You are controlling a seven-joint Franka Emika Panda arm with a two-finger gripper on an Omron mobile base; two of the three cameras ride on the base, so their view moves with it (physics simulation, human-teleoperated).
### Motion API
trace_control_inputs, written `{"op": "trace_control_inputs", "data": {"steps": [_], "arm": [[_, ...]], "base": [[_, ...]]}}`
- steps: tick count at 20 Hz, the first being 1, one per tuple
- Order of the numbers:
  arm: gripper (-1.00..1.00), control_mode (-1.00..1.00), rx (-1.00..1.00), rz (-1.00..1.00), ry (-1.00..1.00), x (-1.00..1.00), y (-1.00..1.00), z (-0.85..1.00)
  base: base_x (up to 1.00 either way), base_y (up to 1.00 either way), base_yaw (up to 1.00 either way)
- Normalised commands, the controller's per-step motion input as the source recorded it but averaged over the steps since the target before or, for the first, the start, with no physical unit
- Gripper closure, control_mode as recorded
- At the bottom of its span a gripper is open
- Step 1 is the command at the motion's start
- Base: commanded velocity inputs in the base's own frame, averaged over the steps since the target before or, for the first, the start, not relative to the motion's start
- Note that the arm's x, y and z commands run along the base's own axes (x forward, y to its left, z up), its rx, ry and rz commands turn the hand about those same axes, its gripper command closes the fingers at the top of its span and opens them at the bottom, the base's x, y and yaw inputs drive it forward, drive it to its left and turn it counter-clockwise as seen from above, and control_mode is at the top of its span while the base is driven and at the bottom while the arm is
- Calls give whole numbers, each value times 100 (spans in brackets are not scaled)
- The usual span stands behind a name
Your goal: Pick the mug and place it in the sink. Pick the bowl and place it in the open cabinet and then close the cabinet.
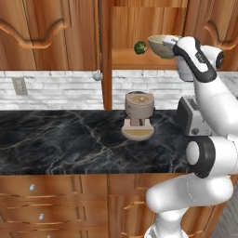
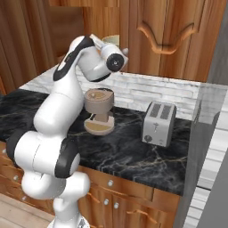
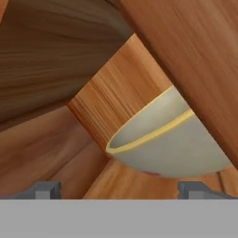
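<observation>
Pale olive-beige round bowl [image 3: 172, 139] sits on reddish-brown wooden cabinet [image 1: 135, 58] shelf, seemingly tilted, partly hidden by arm. Two-finger gripper [image 3: 119, 189] spread wide, released.

Pale olive bowl [image 1: 160, 45] sits tilted inside the open wooden cabinet [image 1: 135, 32]

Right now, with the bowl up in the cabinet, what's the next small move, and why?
Probably draw the gripper straight back out of the cabinet: its jaws stand open and the bowl seems to sit on the shelf, leaving the door to close.
</observation>
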Motion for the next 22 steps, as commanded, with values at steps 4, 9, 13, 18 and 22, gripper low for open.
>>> {"op": "trace_control_inputs", "data": {"steps": [4,9,13,18,22], "arm": [[-100,-100,0,5,0,-15,-12,24],[-100,-100,-8,1,0,-82,4,49],[-100,-100,-20,0,3,-95,18,25],[-100,-100,-27,0,1,-73,19,57],[-100,-100,-34,-4,12,-96,22,21]], "base": [[0,0,0],[0,0,0],[0,0,0],[0,0,0],[0,0,0]]}}
